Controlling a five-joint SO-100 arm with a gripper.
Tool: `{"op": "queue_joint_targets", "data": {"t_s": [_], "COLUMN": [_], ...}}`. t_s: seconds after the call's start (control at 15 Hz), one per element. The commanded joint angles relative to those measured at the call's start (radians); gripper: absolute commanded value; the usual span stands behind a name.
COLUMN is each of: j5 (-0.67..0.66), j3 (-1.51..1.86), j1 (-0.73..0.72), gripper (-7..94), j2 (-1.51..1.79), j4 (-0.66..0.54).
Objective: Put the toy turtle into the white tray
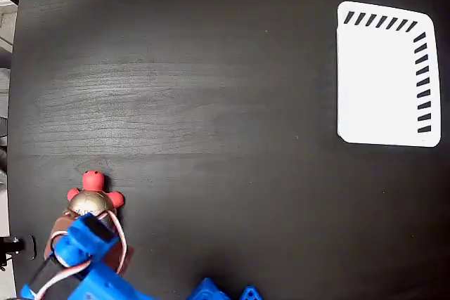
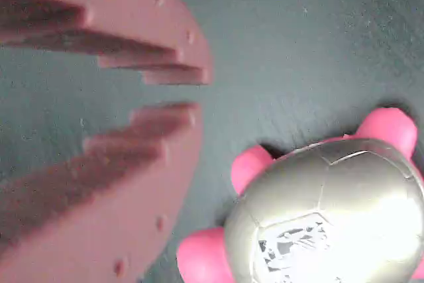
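One black table (image 1: 211, 103) carries every item. One white tray (image 1: 383, 79) lies on it, well apart from the gripper, toward the upper right of the fixed view, with black slanted slots along two edges. One blue arm (image 1: 88, 268) enters from the lower left of the fixed view. One gripper (image 2: 199, 94) is fitted, with two reddish-brown fingers (image 2: 119, 183); in the wrist view the jaws stand released, a narrow gap between the tips, nothing between them. One toy turtle (image 2: 331, 223) rests on the table just beside the gripper, outside the jaws and outside the tray, its metallic shell bearing one white label; whether a finger touches it cannot be determined.
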Motion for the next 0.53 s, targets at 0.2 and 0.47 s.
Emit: {"op": "queue_joint_targets", "data": {"t_s": [0.2, 0.47], "j5": [-0.114, -0.176], "j3": [-0.054, -0.018], "j1": [-0.026, -0.029], "gripper": [46, 60], "j2": [-0.008, -0.051], "j4": [0.006, -0.020]}}
